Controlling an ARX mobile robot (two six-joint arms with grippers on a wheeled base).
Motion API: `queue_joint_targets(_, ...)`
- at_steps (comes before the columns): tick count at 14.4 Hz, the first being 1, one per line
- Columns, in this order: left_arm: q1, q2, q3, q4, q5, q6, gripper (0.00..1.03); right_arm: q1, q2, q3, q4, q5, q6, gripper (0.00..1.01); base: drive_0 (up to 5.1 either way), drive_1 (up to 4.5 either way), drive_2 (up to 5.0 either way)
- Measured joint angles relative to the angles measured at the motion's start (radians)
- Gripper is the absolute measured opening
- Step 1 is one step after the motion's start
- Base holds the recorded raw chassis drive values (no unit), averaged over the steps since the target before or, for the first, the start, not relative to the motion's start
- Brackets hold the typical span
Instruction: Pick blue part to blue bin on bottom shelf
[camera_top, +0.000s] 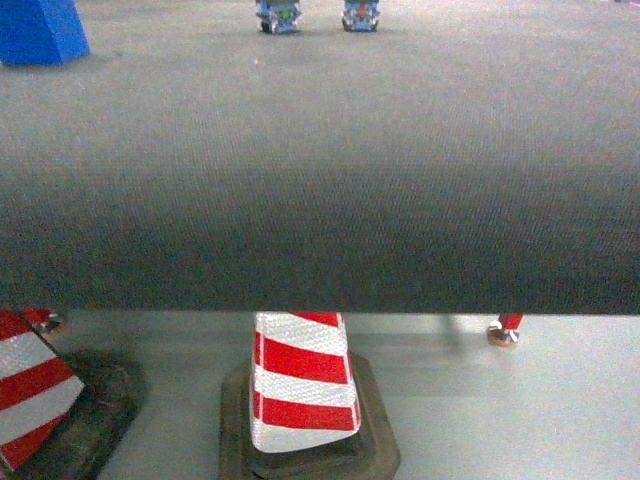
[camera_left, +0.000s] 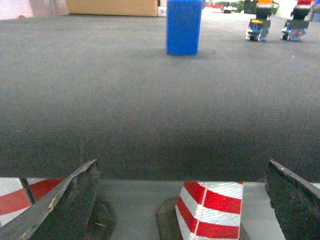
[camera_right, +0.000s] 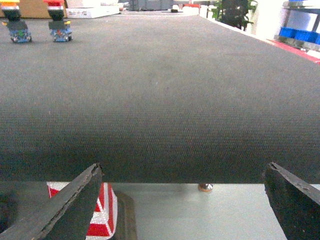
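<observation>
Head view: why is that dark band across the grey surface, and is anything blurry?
Head view: the mat darkens toward its near edge, apparently shadow. Left wrist view: the blue part looks fairly sharp, the left pincer tips soft. Right wrist view: the background is hazy.

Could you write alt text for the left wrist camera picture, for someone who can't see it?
A small blue part stands upright at the far side of a dark grey textured table, with two push-buttons to its right. The left gripper's dark fingers spread open below, over a red-and-white cone.
</observation>
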Motion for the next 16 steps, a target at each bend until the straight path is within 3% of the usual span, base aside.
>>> queue_joint_targets(16, 0.000, 0.000, 0.000, -0.001, 0.000, 0.000, 0.98, 0.000, 0.000, 0.000, 0.001, 0.001, 0.000, 0.98, 0.0, 0.00, 0.0)
